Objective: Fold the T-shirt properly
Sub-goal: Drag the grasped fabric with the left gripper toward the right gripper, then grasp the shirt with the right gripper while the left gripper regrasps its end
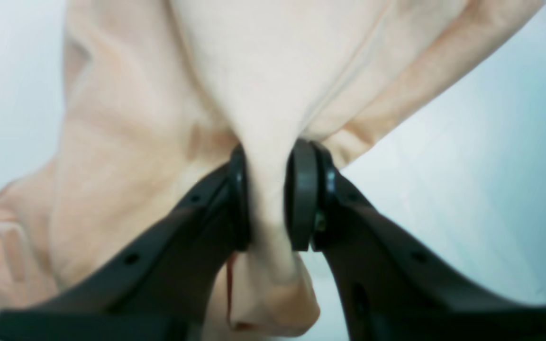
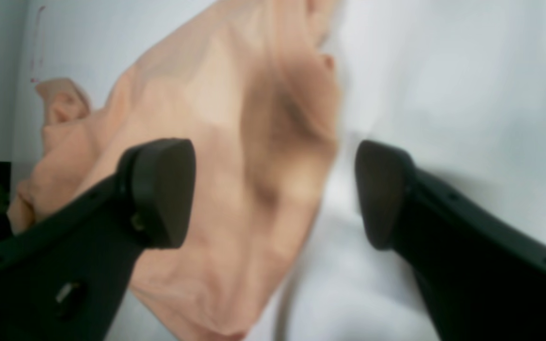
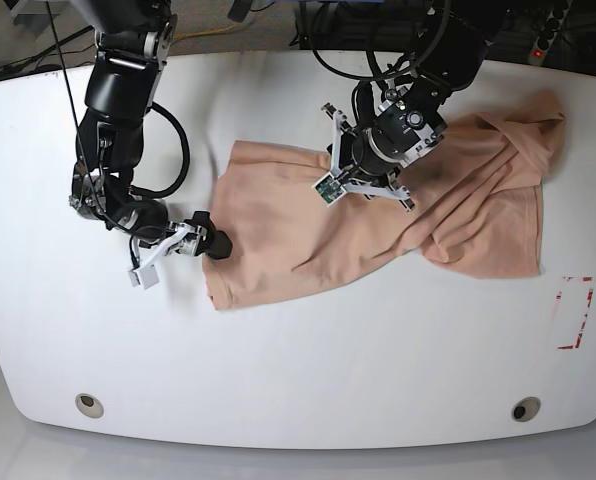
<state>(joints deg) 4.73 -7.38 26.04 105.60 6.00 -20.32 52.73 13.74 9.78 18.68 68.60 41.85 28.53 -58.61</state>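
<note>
Between the pads of the left gripper [image 1: 268, 199], a bunched ridge of the T-shirt [image 1: 235, 85] is pinched tight; cloth fans out above the jaws and a small tail hangs below. In the base view this gripper [image 3: 363, 180] sits over the middle of the garment, lifting a peak of it.

Right gripper [image 2: 273, 194]: jaws spread wide, holding nothing. Cloth hangs between the pads [image 2: 164, 189] in the wrist view, but nothing is clamped. From the base camera it [image 3: 210, 243] hovers just beside the shirt's near-left corner.

The T-shirt [image 3: 308, 225] lies crumpled across the white table [image 3: 298, 370], one side bunched and doubled over toward the far right edge, well short of flat.

Judgement: the step is spreading, not folding yet. To do it well, the right gripper should close on the corner hem alone, a single layer if possible. Both arms should then draw apart evenly, keeping the cloth low. Risk: the mid-body pinch drags layers together, adding wrinkles.
</note>
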